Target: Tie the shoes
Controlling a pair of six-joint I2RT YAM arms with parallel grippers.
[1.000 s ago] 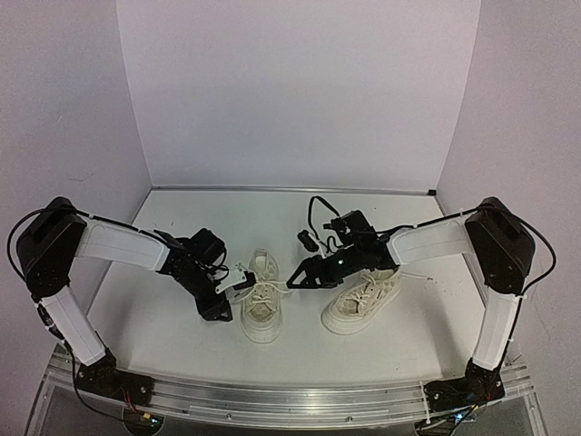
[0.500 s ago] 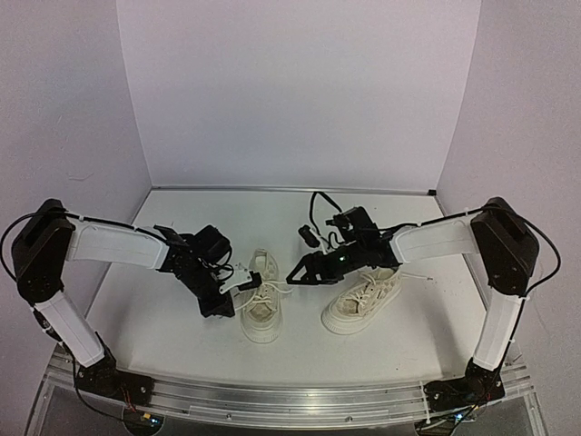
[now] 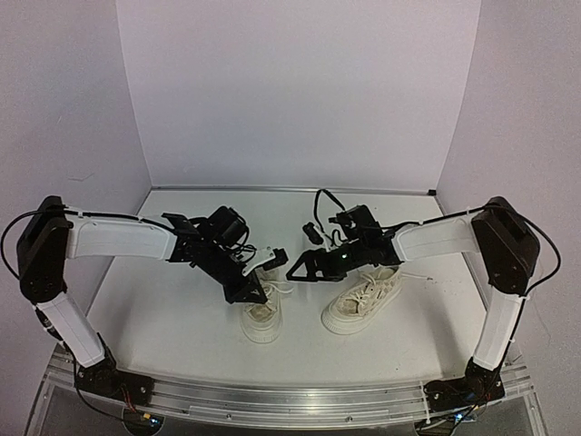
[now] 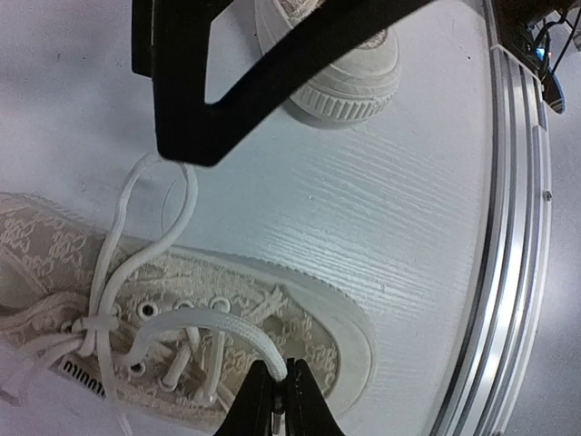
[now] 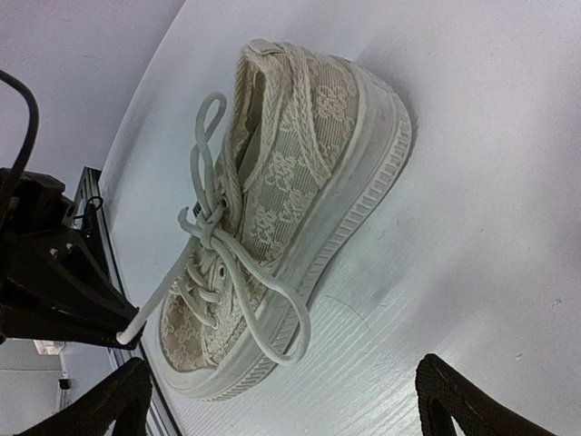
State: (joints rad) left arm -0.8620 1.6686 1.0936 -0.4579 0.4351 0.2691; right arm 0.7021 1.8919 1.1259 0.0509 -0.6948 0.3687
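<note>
Left wrist view: the left gripper (image 4: 277,400) clamps a lace (image 4: 213,316) of the shoe (image 4: 309,313) — limp, thin, likely slippery, best gripped near the shoe's knot — while the right gripper (image 5: 286,391) gapes wide.

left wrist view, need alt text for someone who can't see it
The left gripper, at the bottom edge, pinches a white lace of the cream sneaker lying across the lower left on a white table. A black finger of the other arm hangs at the top, in front of the second sneaker.
</note>
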